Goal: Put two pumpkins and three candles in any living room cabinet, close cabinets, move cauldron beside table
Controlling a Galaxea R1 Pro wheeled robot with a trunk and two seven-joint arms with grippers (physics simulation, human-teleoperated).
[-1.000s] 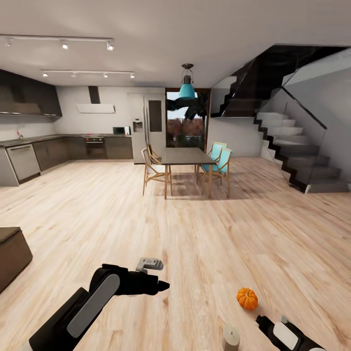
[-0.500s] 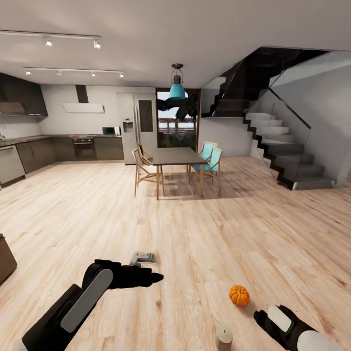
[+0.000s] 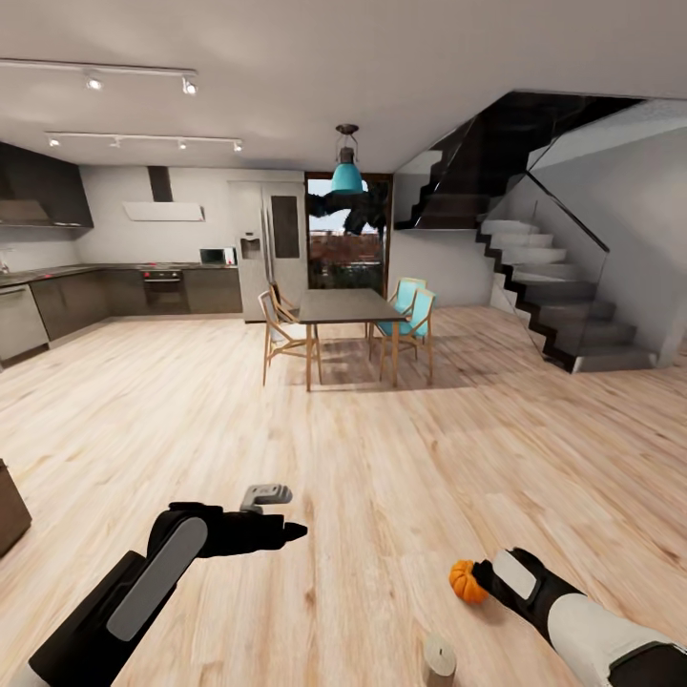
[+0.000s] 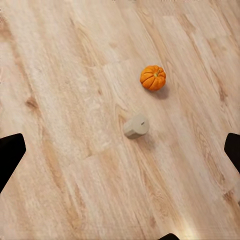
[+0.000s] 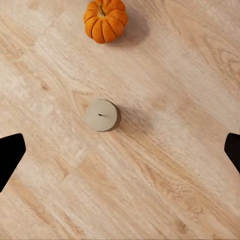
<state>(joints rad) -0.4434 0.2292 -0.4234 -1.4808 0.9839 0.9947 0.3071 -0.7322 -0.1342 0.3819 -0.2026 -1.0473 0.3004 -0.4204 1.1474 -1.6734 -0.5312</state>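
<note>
On the pale wood floor [image 3: 382, 496], near the bottom right of the head view, sits one small orange pumpkin [image 3: 462, 581]. It rests upright on its base: in the right wrist view its short stem stub points straight toward the camera, so its short axis runs vertical and the ribbed body is round with no clear long side. Just beside it, closer to the robot, stands a beige candle [image 3: 439, 658]. The candle is a short cylinder standing on end, its long axis vertical, with a small dark wick mark on its flat top in the right wrist view. Pumpkin and candle are near each other but do not touch.

The right gripper [image 3: 489, 575] reaches low over the floor, and in the head view its black tip overlaps the pumpkin's right side; whether it touches the pumpkin cannot be told. In the right wrist view the two dark fingertips [image 5: 11, 155] show far apart at opposite edges, with the candle [image 5: 101, 115] and the pumpkin [image 5: 105, 20] on the floor between and beyond them, so the jaws stand wide and hold nothing.

The left gripper [image 3: 286, 530] hangs above bare floor at the lower left of the head view, well apart from both things. Its wrist view shows its fingertips [image 4: 10, 155] spread wide at the picture's edges, nothing between them, with the pumpkin [image 4: 153, 77] and the candle [image 4: 136, 126] lying farther off on the floor.

Farther back stand a dark dining table [image 3: 347, 307] with chairs [image 3: 408, 320], a staircase [image 3: 563, 305] at the right and a kitchen [image 3: 143, 286] at the left.
</note>
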